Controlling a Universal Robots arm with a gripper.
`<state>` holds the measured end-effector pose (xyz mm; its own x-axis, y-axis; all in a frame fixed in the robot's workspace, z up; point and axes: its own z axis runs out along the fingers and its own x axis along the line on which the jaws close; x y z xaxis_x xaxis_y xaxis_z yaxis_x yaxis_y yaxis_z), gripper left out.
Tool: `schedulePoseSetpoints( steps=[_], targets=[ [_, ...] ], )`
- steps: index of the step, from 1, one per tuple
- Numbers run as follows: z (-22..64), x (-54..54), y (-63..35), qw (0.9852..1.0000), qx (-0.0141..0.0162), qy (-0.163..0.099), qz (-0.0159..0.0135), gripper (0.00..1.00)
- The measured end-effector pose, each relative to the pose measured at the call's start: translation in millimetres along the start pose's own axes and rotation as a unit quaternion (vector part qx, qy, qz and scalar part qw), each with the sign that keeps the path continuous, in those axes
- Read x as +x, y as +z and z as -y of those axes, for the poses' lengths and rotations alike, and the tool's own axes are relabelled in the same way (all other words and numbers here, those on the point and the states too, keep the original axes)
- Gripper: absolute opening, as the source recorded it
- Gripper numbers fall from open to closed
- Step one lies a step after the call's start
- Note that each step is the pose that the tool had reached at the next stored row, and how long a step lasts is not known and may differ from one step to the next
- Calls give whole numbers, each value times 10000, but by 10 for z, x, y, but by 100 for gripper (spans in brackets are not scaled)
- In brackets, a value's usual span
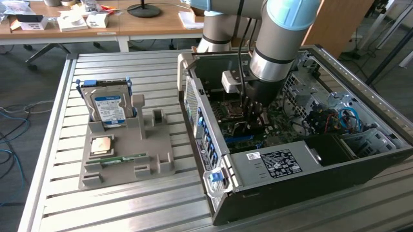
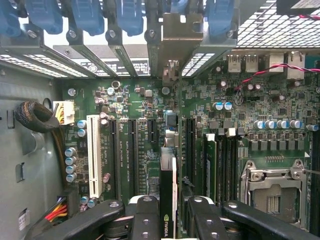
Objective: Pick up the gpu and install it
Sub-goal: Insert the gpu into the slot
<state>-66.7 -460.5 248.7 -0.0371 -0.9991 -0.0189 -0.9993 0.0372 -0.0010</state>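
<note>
This looks like a robotics lab or research workshop, though little of the room itself shows; a Universal Robots arm [image 1: 277,53] reaches into an open computer case [image 1: 284,193] standing on a slatted aluminium tabletop [image 1: 129,208]; beside the case a grey fixture tray [image 1: 154,154] presents a hard drive [image 1: 110,108] and other loose parts; the jaws grip the gpu [image 2: 167,190] over a bare motherboard [image 2: 145,145]; behind stand wooden desks [image 1: 154,26] strewn with small boxes, a lamp base [image 1: 143,9] and a chair base [image 1: 45,50]; loose cables [image 1: 13,130] trail across the floor.
</note>
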Motion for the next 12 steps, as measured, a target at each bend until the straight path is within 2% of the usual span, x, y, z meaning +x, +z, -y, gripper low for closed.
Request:
schedulePoseSetpoints(
  steps=[12],
  targets=[
    [0,0,16,10000,0,0,0,27]
  ],
)
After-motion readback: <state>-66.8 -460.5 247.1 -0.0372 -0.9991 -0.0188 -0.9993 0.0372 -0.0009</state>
